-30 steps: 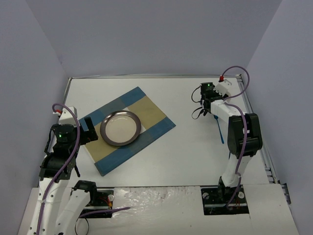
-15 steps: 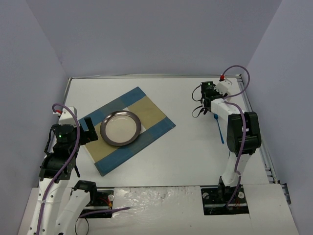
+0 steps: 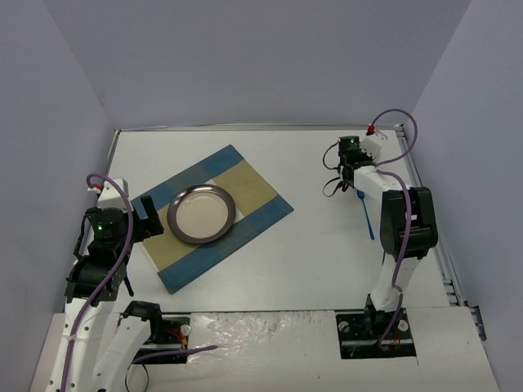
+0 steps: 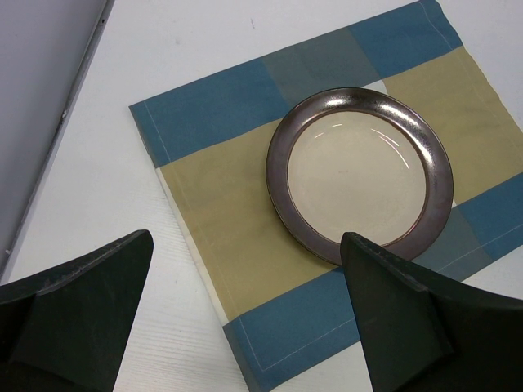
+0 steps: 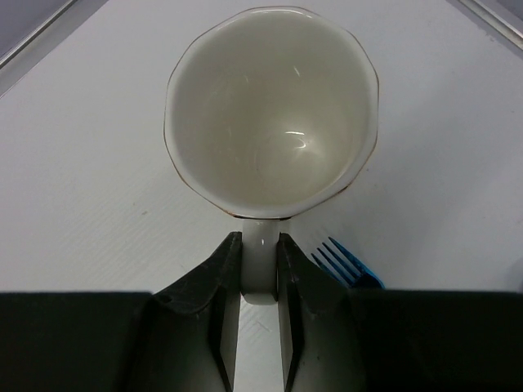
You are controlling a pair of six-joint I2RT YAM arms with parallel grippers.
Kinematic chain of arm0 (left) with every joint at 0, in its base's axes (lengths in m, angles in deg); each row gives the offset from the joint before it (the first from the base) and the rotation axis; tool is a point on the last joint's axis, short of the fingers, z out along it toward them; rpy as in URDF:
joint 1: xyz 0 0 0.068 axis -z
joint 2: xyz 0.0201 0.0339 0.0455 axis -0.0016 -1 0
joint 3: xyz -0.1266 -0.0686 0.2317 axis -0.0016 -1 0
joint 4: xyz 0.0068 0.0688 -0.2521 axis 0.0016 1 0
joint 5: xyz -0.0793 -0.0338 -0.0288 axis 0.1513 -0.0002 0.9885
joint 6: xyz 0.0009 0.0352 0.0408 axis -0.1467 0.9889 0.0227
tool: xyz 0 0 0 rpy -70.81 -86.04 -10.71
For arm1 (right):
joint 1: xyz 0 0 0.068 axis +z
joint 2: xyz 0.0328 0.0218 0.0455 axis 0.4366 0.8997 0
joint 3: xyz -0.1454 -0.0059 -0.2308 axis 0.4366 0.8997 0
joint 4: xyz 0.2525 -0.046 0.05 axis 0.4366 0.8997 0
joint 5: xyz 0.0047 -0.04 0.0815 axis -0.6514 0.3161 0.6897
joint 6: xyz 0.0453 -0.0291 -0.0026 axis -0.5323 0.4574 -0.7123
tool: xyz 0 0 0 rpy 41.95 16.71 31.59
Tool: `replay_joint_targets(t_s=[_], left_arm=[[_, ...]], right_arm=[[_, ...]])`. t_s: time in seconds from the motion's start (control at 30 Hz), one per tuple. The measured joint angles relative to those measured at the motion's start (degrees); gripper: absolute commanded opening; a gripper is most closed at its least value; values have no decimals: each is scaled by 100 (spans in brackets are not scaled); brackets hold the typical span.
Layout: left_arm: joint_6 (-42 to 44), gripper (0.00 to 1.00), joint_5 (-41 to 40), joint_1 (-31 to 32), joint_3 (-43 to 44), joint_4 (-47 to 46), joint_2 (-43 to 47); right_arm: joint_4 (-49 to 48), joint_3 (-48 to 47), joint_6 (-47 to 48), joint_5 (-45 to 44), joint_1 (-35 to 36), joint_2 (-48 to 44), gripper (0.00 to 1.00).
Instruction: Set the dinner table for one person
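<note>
Matte white and edged with a thin metal rim, the large rectangular dinner table [image 3: 319, 253] is seen from the top external camera to fill the floor of the view, with both arm bases at its near edge. A blue-and-tan striped rectangular cloth placemat [image 3: 260, 194] is laid askew on the left half, and a round plate with a dark metallic rim and cream centre [image 3: 202, 213] is set on it. The left gripper [image 3: 147, 214] is held at the placemat's left corner, just beside the plate. The right gripper [image 3: 350, 159] is held over the far right part of the table, and a blue plastic fork [image 3: 366, 216] is seen lying on the table just nearer than it.

In the left wrist view, the left gripper [image 4: 245, 241] is shown spread wide with nothing between its dark fingers [image 4: 90, 302]. The placemat [image 4: 212, 196] and the plate [image 4: 282, 175] are seen beyond the fingertips, with bare table [image 4: 122, 57] to the left.

In the right wrist view, the right gripper [image 5: 260, 245] is shown clamped on the handle [image 5: 260, 273] of a white ceramic cup with a thin gold rim [image 5: 274, 106]. The cup is held upright, mouth upward, and nothing is seen inside it. Whether its base is touching the table [image 5: 82, 163] cannot be told. The tines of the fork [image 5: 347, 265] are seen just right of the handle.
</note>
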Motion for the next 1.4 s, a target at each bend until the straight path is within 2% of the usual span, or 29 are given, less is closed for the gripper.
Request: replay_joint_targets(t_s=[0.2,0.43,0.6,0.73,0.93,1.4], left_arm=[[0,97,0,7,0,0,2],[0,97,0,7,0,0,5],[0,97,0,7,0,2,5],[0,97,0,7,0,2,3],[0,97,0,7,0,2,-2],[0,97,0,4,0,2,-7]], right_arm=[[-1003,898,691,1212,9,-546,0],[-1324,1321,1904,3025,359,-931,0],[-1213,1312,2659,3915,705,-1002,0],[-908,1123,3128,4292,809,-1003,0],[-449,808,3607,4408,811,-998,0],[-1445,852,3997,5328,933,-1000,0]])
